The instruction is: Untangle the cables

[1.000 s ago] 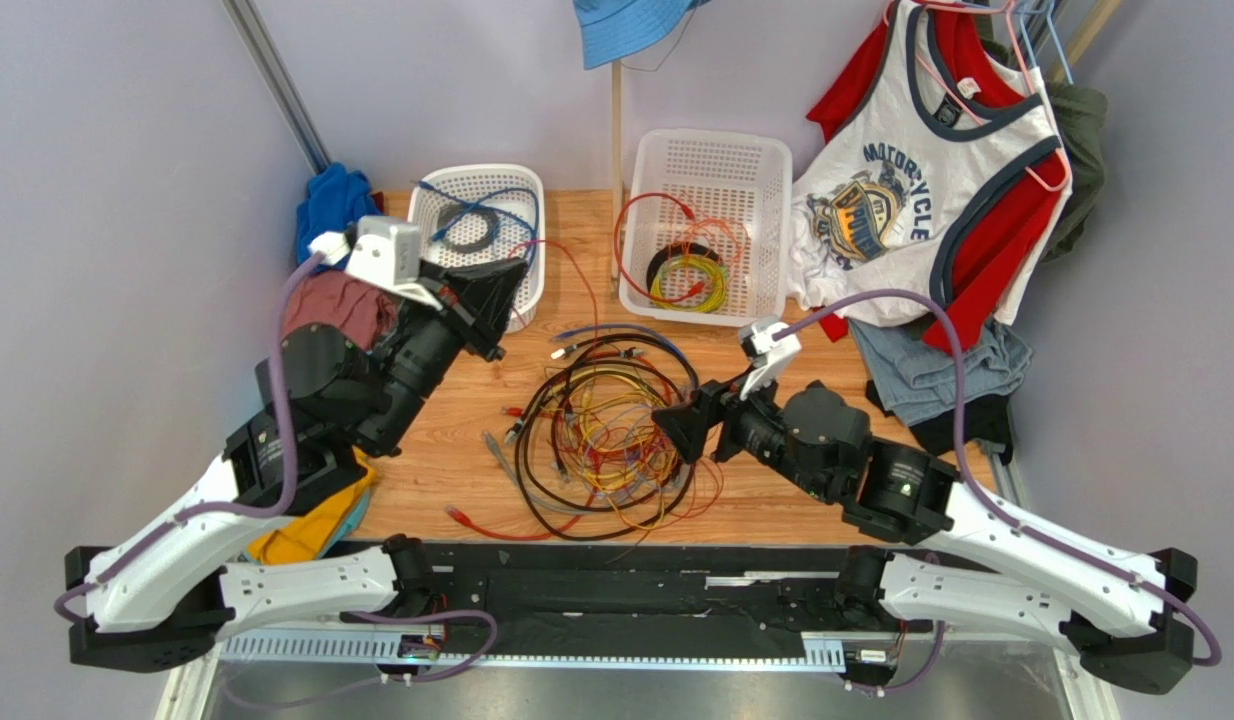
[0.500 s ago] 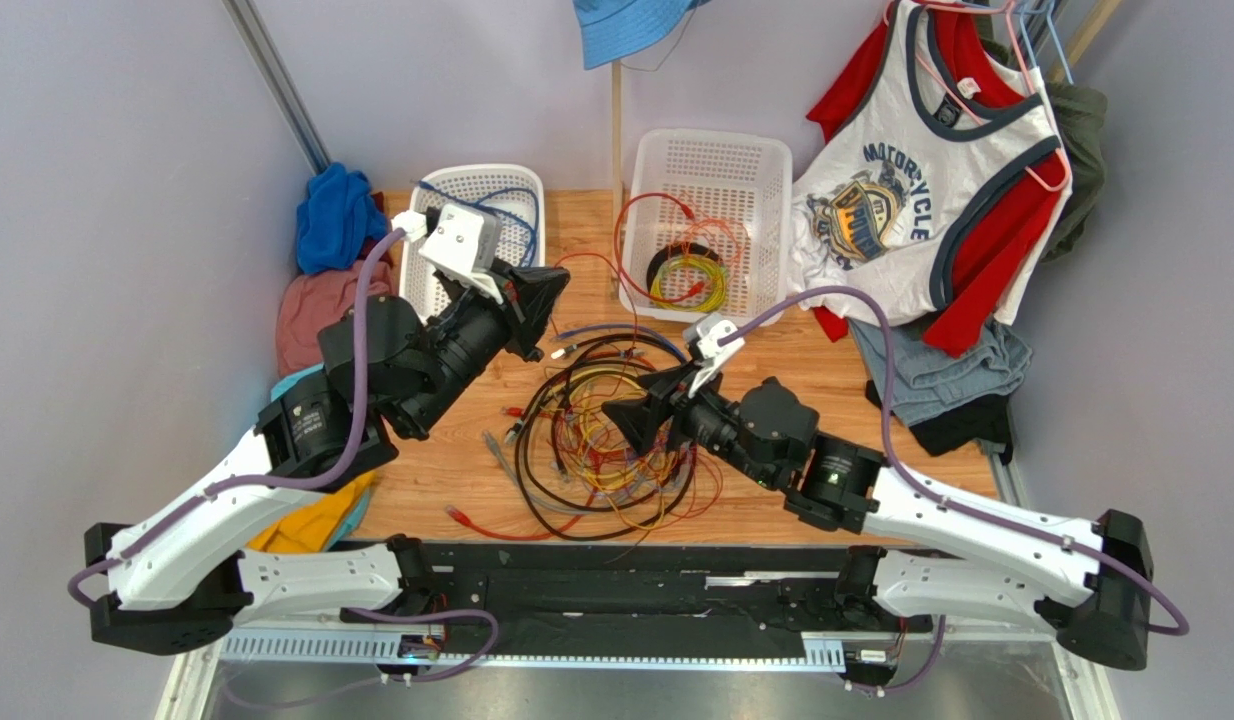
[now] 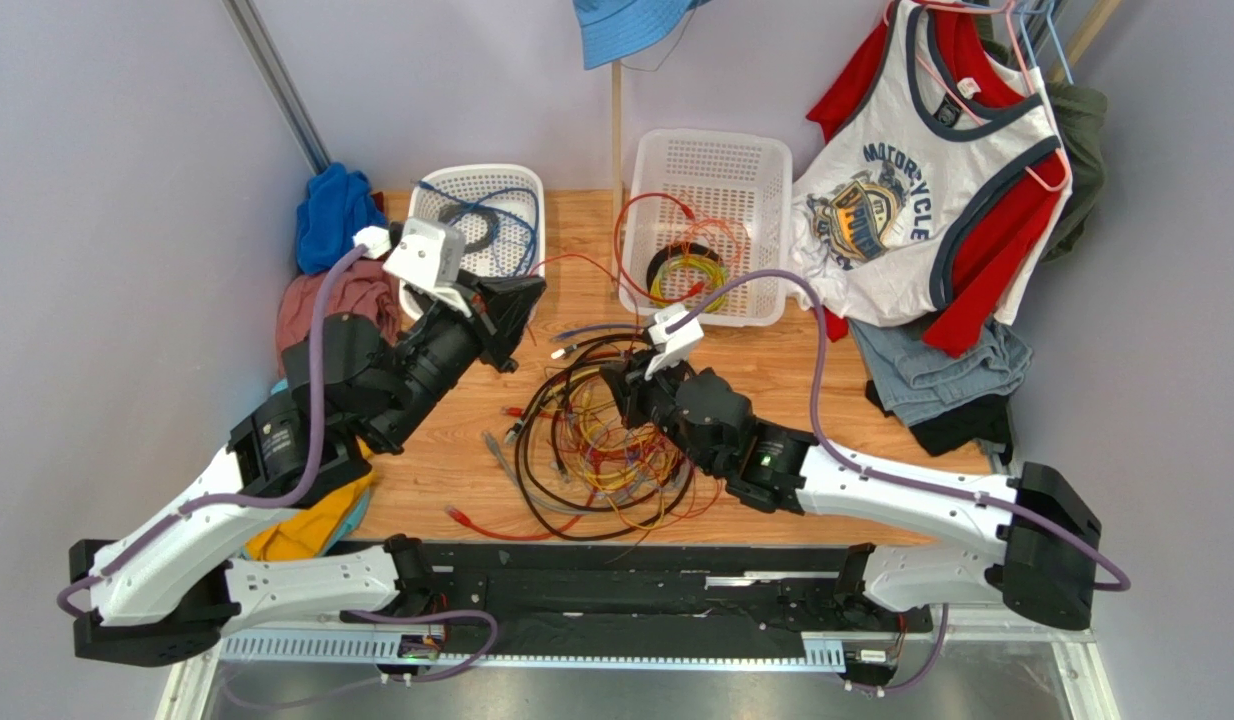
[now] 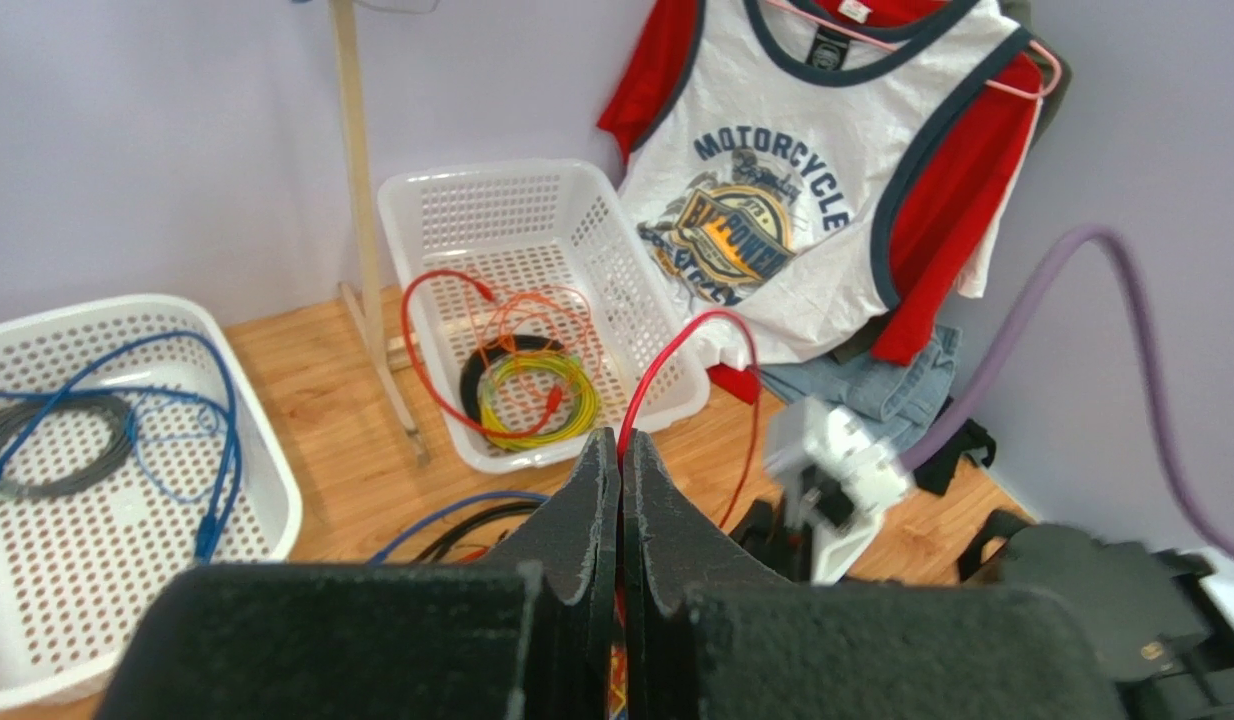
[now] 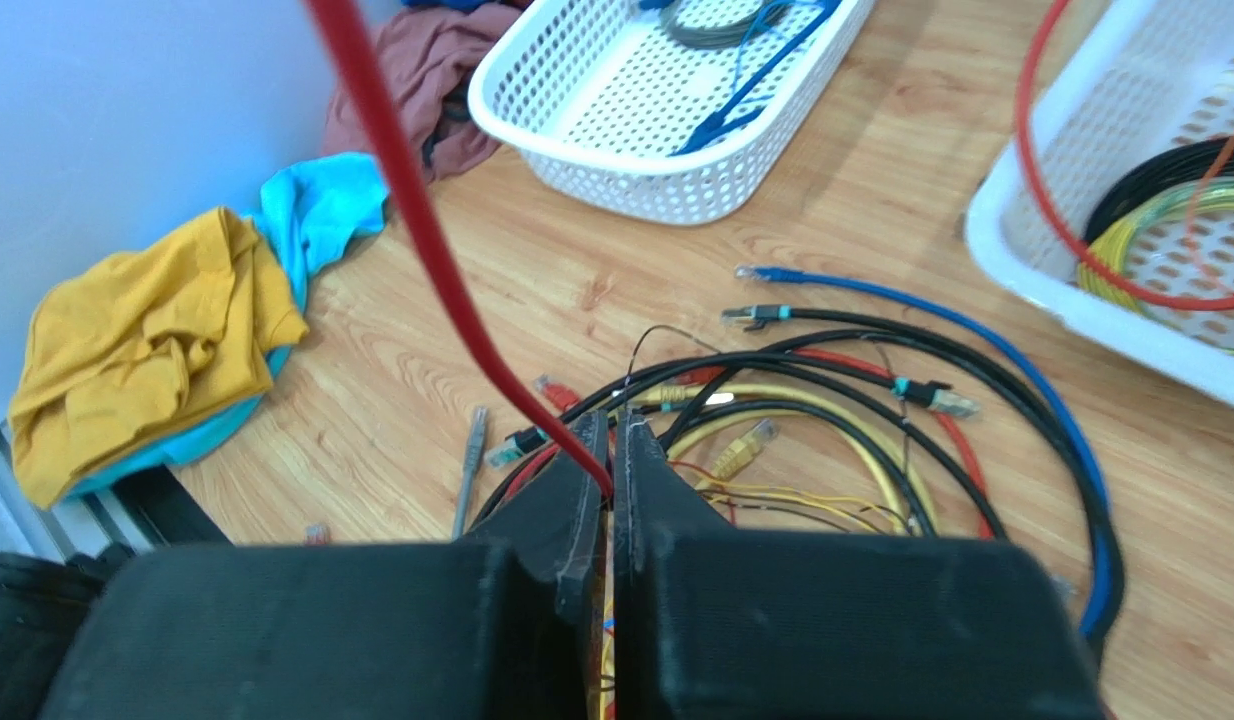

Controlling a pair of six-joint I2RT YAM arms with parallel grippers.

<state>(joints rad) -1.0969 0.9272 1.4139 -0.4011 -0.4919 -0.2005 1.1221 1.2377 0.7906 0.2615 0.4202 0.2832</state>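
Observation:
The cables (image 3: 593, 450) lie as a tangle of black, blue, red, orange and yellow loops on the wooden table between the arms. My left gripper (image 3: 533, 288) hovers left of and above the tangle, shut on a thin red cable (image 4: 683, 333) that arcs up out of its tips (image 4: 620, 447). That red cable (image 5: 428, 255) slants down into my right gripper (image 5: 610, 438), which is shut on it over the tangle's far side (image 3: 616, 378). Black, yellow and blue loops (image 5: 879, 390) lie just beyond the right fingertips.
A white basket (image 3: 428, 203) at the back left holds blue and grey cables. A second white basket (image 3: 713, 150) holds a yellow-green and black coil with red wire. Clothes lie at the left edge (image 3: 315, 300), and a tank top (image 3: 924, 180) hangs at the right. A wooden post (image 3: 616, 135) stands between the baskets.
My right arm has reached left and forward over the tangle, and its jaws have closed on the red cable. My left gripper swung toward the middle, then eased back a little, still shut.

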